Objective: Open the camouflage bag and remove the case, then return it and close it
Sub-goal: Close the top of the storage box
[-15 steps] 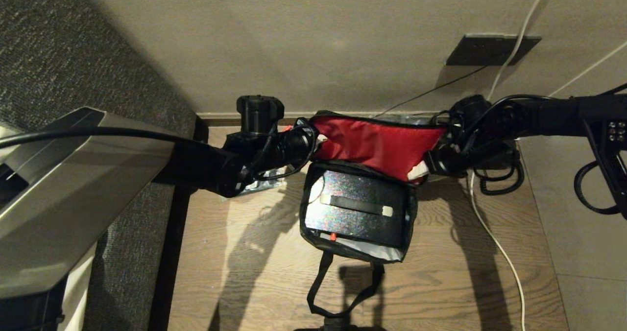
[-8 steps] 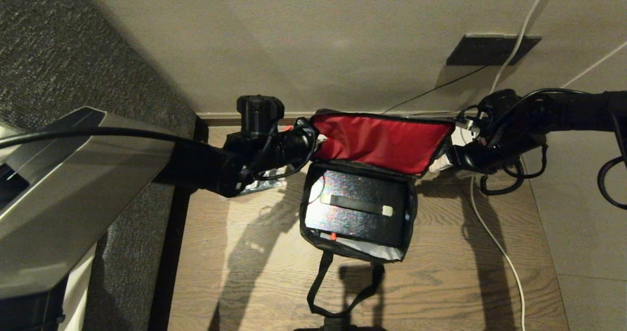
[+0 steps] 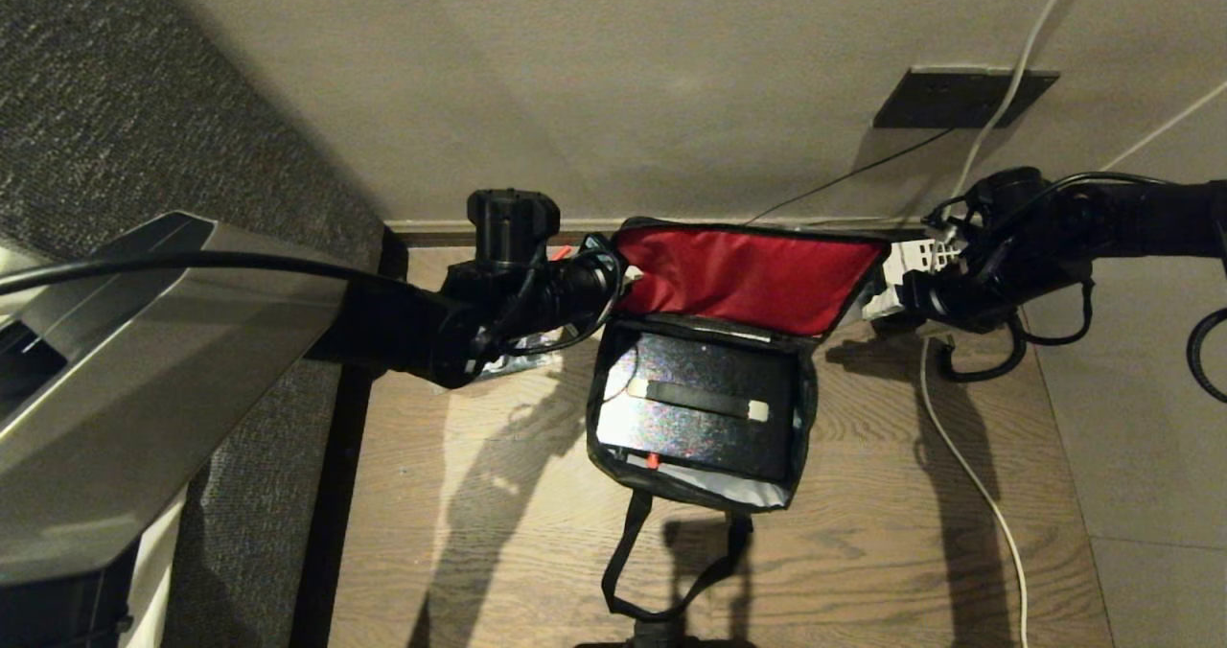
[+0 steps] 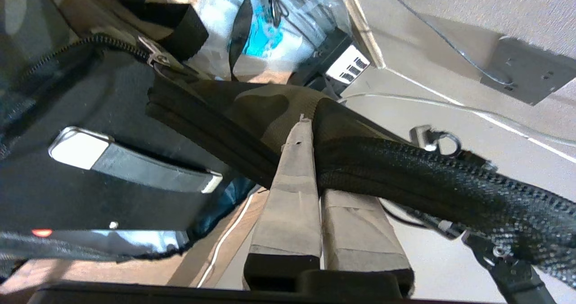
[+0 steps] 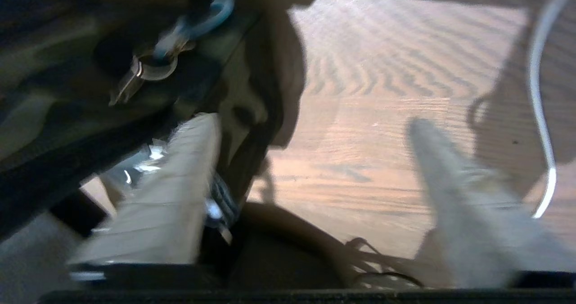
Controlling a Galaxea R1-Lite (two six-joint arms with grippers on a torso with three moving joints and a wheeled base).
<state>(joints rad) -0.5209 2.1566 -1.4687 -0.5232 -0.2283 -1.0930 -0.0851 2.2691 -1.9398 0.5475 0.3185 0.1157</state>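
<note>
Your camouflage bag [image 3: 705, 389] lay open on the wooden tabletop [image 3: 882, 523], its red-lined flap [image 3: 748, 279] standing up toward the wall [image 3: 623, 82]. The black case [image 3: 697, 413] sat flat inside the bag's body, strap handle facing up and the small red latch on the near edge. One black carry strap [image 3: 661, 562] trailed off the near side onto the wood.

Your left hand [image 4: 310, 128] was at the flap's left end, its two taped fingers pressed together and clamped on the camouflage fabric at the zipper edge; you could see the cloth pinched between them in the left wrist view, with the case off to the left.

Your right hand [image 5: 310, 128] was just beside the flap's right corner. Its fingers stood wide apart with nothing between them: one finger [image 5: 180, 182] lay against the bag's side near a zipper pull, the other [image 5: 454, 191] hung over bare wood.

A white cable [image 3: 968, 475] ran across the tabletop right of the bag, and a clear plastic packet [image 3: 513, 356] showed under your left arm.
</note>
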